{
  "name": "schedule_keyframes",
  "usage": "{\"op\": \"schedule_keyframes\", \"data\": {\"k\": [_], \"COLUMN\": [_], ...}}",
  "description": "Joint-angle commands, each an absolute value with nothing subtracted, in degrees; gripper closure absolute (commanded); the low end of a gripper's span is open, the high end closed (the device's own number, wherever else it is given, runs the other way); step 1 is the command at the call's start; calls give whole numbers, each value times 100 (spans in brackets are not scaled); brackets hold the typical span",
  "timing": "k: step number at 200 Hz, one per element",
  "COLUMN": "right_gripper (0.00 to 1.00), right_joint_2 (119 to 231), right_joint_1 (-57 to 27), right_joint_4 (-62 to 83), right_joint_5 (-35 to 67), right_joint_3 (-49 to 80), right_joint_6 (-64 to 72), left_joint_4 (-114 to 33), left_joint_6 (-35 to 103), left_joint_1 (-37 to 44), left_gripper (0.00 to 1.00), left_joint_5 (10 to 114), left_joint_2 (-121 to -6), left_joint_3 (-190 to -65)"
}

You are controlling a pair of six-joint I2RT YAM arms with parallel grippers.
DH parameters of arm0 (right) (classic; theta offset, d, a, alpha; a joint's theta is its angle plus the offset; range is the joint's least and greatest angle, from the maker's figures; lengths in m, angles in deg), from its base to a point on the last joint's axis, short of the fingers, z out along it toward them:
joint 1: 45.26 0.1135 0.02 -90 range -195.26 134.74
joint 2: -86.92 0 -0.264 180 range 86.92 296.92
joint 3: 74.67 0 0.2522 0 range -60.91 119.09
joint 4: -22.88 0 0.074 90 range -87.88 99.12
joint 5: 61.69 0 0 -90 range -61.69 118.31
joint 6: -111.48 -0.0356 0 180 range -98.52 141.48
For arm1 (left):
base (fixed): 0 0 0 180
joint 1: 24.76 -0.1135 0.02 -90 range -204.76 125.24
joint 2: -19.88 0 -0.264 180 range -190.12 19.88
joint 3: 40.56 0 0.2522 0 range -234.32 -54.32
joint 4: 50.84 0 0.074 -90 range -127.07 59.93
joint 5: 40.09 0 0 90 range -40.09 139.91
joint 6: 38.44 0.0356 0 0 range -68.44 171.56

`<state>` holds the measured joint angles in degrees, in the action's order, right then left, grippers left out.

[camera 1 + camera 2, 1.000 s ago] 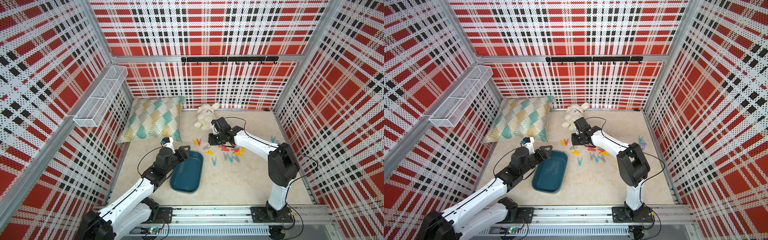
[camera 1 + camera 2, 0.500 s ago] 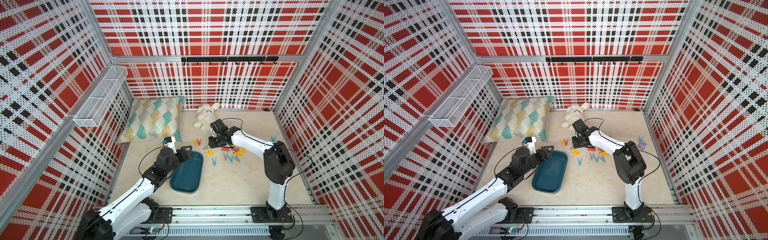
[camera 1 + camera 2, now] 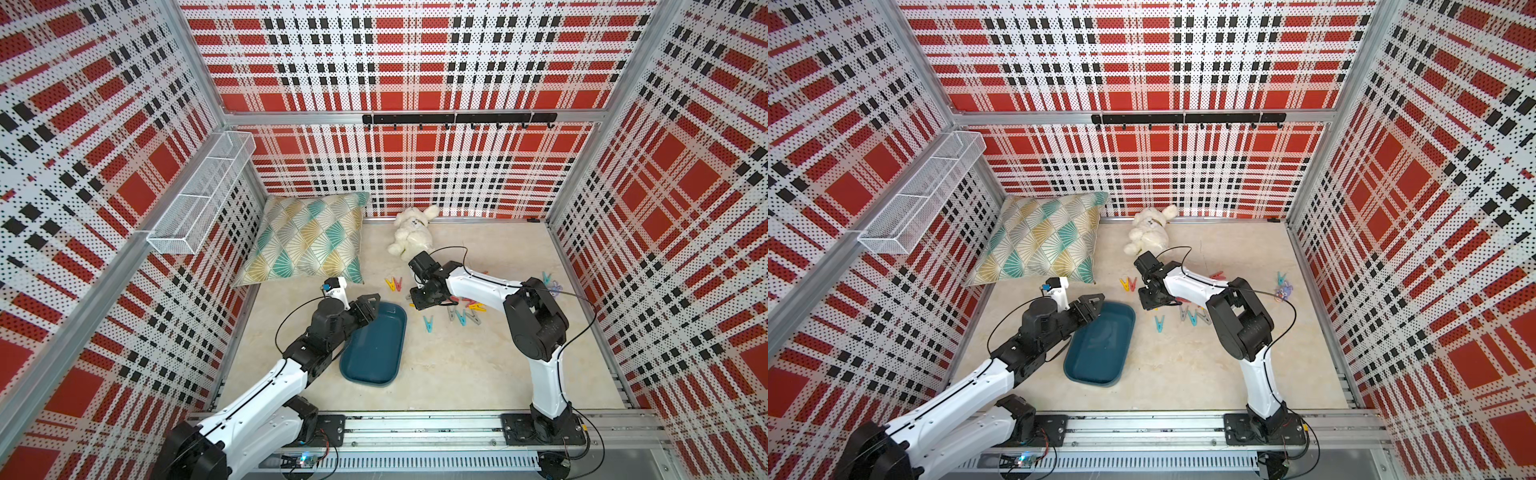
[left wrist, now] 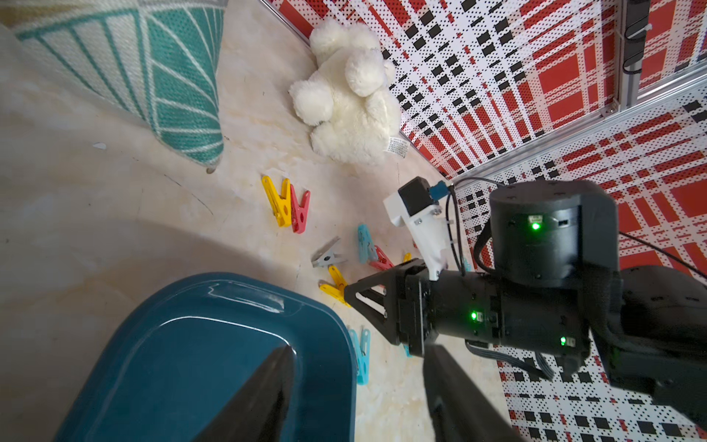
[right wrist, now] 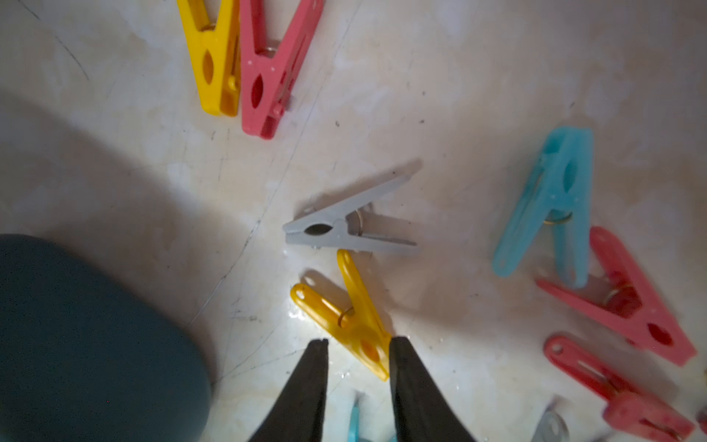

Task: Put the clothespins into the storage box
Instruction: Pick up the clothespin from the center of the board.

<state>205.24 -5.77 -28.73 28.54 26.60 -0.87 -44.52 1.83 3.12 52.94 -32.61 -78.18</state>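
We find the box empty, all pins outside; left gripper spread, right gripper spread around a yellow pin.

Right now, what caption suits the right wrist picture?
Open right tool straddles a yellow clothespin; a grey clothespin lies beside it.

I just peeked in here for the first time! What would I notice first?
The red plaid walls all around grab you. Then the bright pegs scattered on the floor beside the empty blue box, with a white teddy behind them at the back.
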Motion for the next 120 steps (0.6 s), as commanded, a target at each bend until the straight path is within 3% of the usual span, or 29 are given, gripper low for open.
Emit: {"op": "schedule_keyframes", "data": {"k": [1, 120], "right_gripper": [65, 71], "right_joint_2": [20662, 20951], "right_joint_1": [-562, -562], "right_joint_4": [-2972, -3022], "right_joint_5": [3027, 2910], "right_joint_3": [2894, 3134], "right_joint_6": [29, 109], "left_joint_4": [-4653, -4681], "left_joint_6": [139, 94], "left_joint_1": [275, 240], "left_gripper": [40, 40], "left_joint_5": [5339, 5345], "left_joint_2": [-3190, -3149], "left_joint_3": [-7678, -7568]}}
